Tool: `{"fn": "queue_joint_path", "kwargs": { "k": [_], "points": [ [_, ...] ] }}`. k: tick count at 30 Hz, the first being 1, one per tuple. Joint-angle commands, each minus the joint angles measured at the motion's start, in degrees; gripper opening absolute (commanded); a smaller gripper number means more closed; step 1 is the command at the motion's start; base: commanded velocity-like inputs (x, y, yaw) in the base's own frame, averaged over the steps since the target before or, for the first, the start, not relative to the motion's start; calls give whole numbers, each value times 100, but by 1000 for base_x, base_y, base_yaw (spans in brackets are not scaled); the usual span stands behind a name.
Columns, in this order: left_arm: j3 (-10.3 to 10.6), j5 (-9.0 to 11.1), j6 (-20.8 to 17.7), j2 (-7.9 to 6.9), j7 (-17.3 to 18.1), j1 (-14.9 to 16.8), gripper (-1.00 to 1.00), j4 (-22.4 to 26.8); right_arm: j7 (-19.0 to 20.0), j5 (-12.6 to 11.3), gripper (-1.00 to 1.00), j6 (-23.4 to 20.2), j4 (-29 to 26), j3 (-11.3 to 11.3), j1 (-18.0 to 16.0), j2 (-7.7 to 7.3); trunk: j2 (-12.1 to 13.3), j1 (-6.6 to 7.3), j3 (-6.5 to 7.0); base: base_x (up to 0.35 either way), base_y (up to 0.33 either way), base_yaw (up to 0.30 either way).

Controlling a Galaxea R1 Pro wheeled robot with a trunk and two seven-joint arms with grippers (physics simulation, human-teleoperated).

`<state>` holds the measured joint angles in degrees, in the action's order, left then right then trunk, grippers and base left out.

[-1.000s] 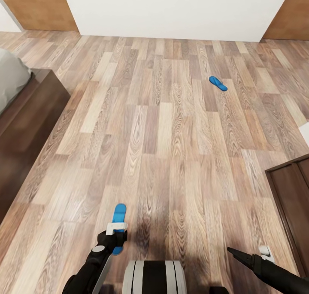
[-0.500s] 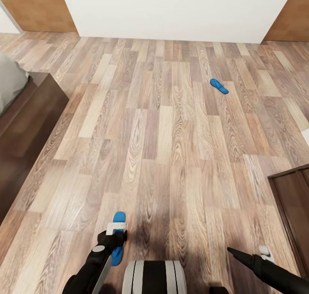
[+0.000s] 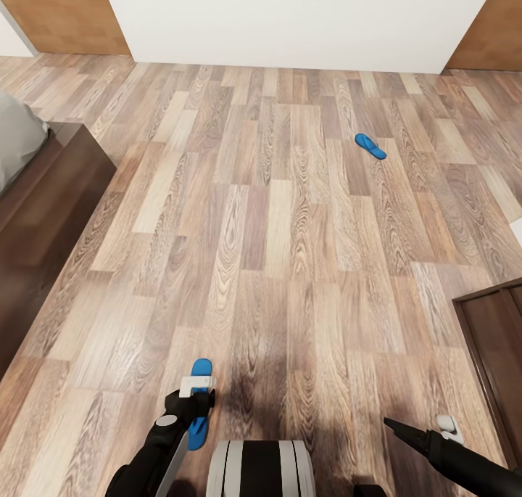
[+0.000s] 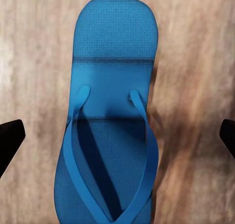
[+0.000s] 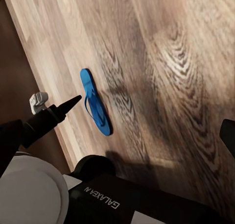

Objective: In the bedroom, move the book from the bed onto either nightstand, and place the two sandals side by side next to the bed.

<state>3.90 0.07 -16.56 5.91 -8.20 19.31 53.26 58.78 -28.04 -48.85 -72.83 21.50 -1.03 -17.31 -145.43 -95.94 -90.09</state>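
Left fingers [image 4: 11, 138] spread wide, one black tip at each side of the left wrist view, nothing between them in contact. Left gripper [image 3: 196, 399] poised directly above the near sandal [image 4: 111, 116], which lies flat on the wood-plank floor [image 3: 290, 250], strap side up, thong straps meeting toward the toe. No touch between pads and sandal visible. In the head view the same near sandal [image 3: 199, 403] at roughly 7 o'clock, partly covered by the gripper body, heel end pointing toward 12 o'clock. In the right wrist view the near sandal [image 5: 95, 102] lying lengthwise along the planks, the left arm's dark pointed link [image 5: 46, 117] just beside it.

Right gripper [image 3: 449, 430] low at 5 o'clock in the head view, only a white part and a black pointed link showing. One dark fingertip [image 5: 228, 136] at the edge of the right wrist view; whether the fingers are apart or together cannot be told. Nothing seen held.

Far sandal [image 3: 370, 146] alone on the floor at about 1 o'clock, well apart from the near one, lying at a slant.

Bed [image 3: 43, 214] at 9 o'clock: dark brown frame with a strip of pale grey mattress [image 3: 18, 145] at the edge. Near sandal near the bed's side but not touching it. Dark brown cabinet [image 3: 496, 352] at 4 o'clock, cut by the frame edge. White wall [image 3: 290, 18] across 12 o'clock, flanked by brown panels. Robot base [image 3: 261, 468] at 6 o'clock.
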Motion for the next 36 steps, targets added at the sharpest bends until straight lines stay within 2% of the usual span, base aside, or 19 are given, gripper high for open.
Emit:
{"fn": "queue_joint_path", "kwargs": {
  "k": [1, 8, 13, 25, 34, 36],
  "points": [
    [14, 1, -32, -2, -33, 1, 100, 9, 10, -10, 100, -28, 2, 4, -2, 0, -1, 1, -3, 0, 0, 0],
    [10, 7, -35, -2, -34, 2, 100, 9, 10, -9, 100, -28, 6, 4, -2, 0, -1, 1, -3, 0, 0, 0],
    [7, 8, -38, -3, -33, 0, 100, 9, 10, -9, 100, -28, 6, 4, -2, 0, -8, -12, -114, 0, 0, 0],
    [6, 10, -39, -2, -38, 1, 100, 9, 10, -9, 100, -28, 6, 4, -2, 0, -8, -12, -114, 0, 0, 0],
    [8, 10, -40, -2, -40, 1, 100, 9, 10, -9, 100, -28, 6, 4, -2, 0, -20, -35, -313, 0, 0, 0],
    [8, 10, -38, -2, -40, -2, 100, 9, 10, -9, 100, -28, 6, 4, -2, 0, -20, -35, -313, 0, 0, 0]
  ]
}}
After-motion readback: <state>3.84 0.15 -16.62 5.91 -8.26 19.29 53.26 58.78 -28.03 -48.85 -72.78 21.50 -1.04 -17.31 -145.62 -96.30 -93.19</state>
